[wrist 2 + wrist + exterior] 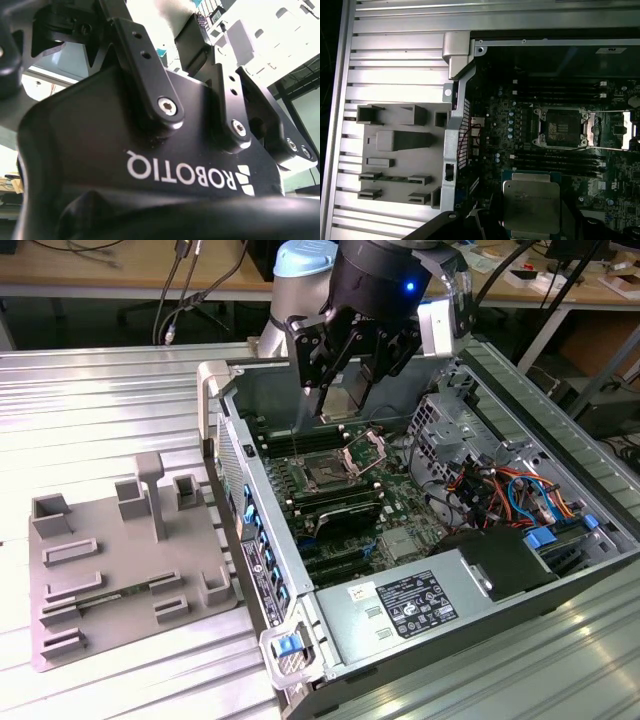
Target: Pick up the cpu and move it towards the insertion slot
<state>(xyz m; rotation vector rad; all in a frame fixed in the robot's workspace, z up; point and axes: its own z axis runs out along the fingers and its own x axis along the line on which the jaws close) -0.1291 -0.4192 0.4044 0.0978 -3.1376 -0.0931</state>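
Observation:
In the first wrist view the cpu (531, 205), a small flat square chip with a silvery top and green edges, hangs between my dark fingers (569, 220). My gripper (342, 405) is shut on the cpu (346, 392) in the exterior view, hovering over the open computer case. Below it and a little toward the exterior view's left lies the insertion slot (325, 473), a dark square socket in a shiny frame on the green board. Its hinged bracket (366, 451) stands open. The insertion slot (560, 127) lies apart from the held chip in the first wrist view. My gripper's black body (165, 165) fills the second wrist view.
A grey tray (110, 570) with raised frames sits on the ribbed metal table at the exterior view's left. Long black memory slots (345, 505) flank the socket. The case wall (235, 490), a power supply (400, 605) and a drive cage with cables (500, 480) surround the board.

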